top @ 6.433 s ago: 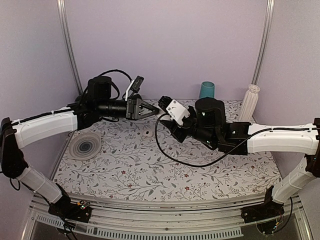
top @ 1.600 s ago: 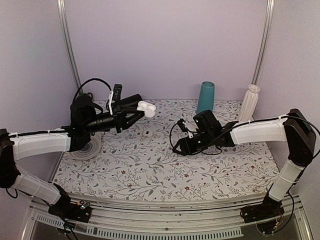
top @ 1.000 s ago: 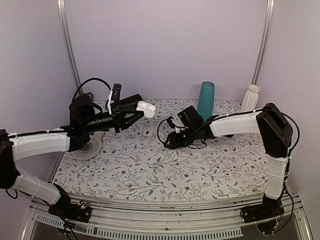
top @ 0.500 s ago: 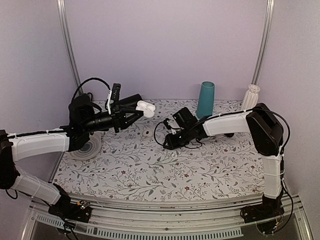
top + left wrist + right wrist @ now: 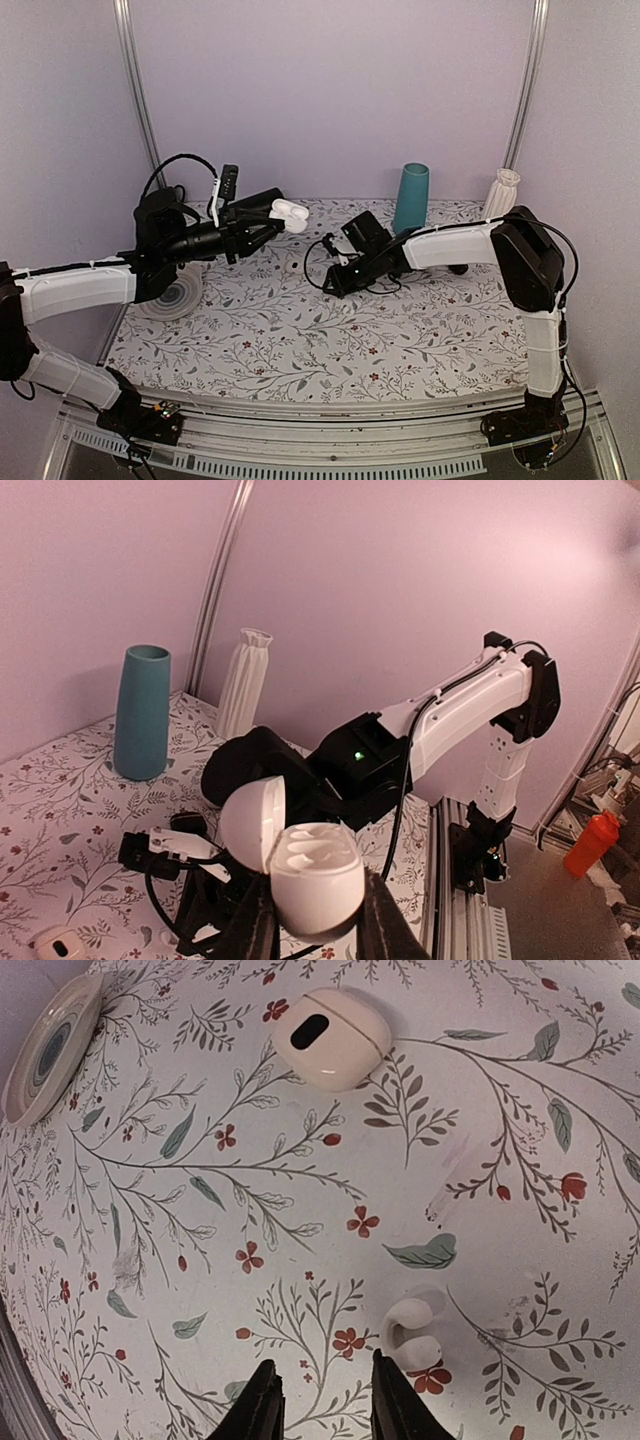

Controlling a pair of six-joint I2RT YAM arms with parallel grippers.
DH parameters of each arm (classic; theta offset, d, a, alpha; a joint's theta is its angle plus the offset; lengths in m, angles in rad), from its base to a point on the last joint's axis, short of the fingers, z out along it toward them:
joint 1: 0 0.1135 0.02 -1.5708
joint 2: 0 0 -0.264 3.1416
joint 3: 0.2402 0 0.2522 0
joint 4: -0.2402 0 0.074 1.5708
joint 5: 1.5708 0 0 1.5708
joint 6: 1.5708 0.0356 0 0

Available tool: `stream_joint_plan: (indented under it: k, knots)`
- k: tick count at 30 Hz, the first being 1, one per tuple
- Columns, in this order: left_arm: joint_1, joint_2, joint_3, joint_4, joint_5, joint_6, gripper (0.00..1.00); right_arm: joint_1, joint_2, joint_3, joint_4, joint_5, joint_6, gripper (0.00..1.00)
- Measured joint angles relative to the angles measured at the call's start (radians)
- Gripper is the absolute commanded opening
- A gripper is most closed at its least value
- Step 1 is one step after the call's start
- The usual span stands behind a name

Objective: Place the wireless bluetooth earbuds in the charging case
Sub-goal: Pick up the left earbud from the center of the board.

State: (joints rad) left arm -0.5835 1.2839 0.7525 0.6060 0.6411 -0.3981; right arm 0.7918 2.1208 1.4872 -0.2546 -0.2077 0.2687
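Right claw (image 5: pixel 322 1400) has swept toward 9 o'clock over bench (image 5: pixel 520 1210); spread, empty. Earbud (image 5: pixel 413 1332) lies outside it at 3 o'clock, so closing may flick it. Left claw (image 5: pixel 312 930) pinches charging case (image 5: pixel 305 865).

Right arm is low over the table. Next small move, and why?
Probably nudge the right gripper sideways until the earbud sits between its open fingers; it now lies just outside the gap. The left gripper holds the case open.
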Motion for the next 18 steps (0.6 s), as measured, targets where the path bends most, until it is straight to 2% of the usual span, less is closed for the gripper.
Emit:
stream_joint_plan:
  k: [18]
  knots:
    - [0.003, 0.000, 0.001, -0.006, 0.014, -0.006, 0.00, -0.002, 0.040, 0.006, -0.001, 0.001, 0.004, 0.31]
